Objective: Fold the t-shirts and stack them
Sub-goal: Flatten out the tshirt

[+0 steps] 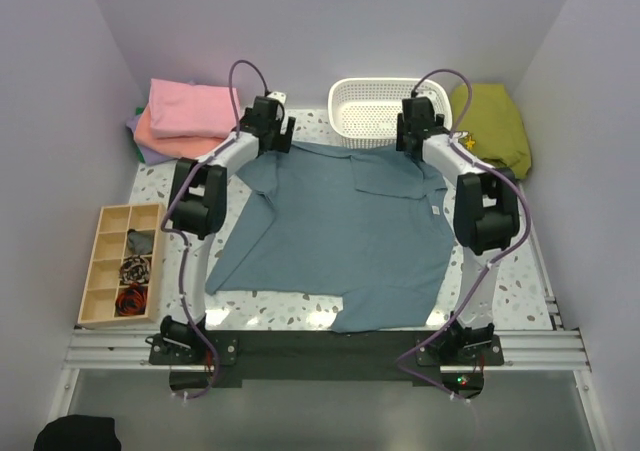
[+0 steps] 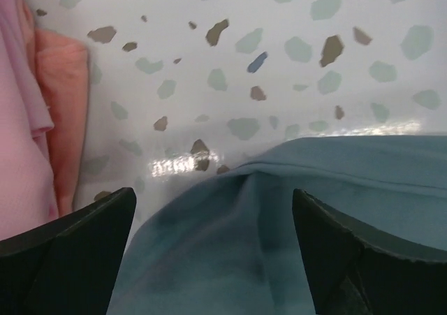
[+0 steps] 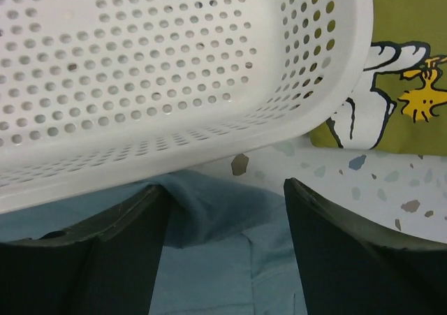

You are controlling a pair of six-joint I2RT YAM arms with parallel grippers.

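Observation:
A dusty blue-grey t-shirt (image 1: 340,231) lies spread over the middle of the table, with a small white label (image 1: 436,210) near its right edge. My left gripper (image 1: 273,131) is open over the shirt's far left corner (image 2: 279,210). My right gripper (image 1: 420,131) is open over the far right corner (image 3: 230,210), right beside the basket. A folded pink t-shirt (image 1: 190,107) lies on a salmon-orange one (image 1: 165,143) at the far left, with a lavender edge (image 1: 133,123) beneath; the pink one (image 2: 21,119) and the salmon-orange one (image 2: 66,98) also show in the left wrist view.
A white perforated basket (image 1: 372,111) stands at the back, touching the shirt's far edge; it also shows in the right wrist view (image 3: 174,84). An olive-green printed garment (image 1: 492,126) lies at the far right. A wooden compartment box (image 1: 120,263) with small items sits at the left edge.

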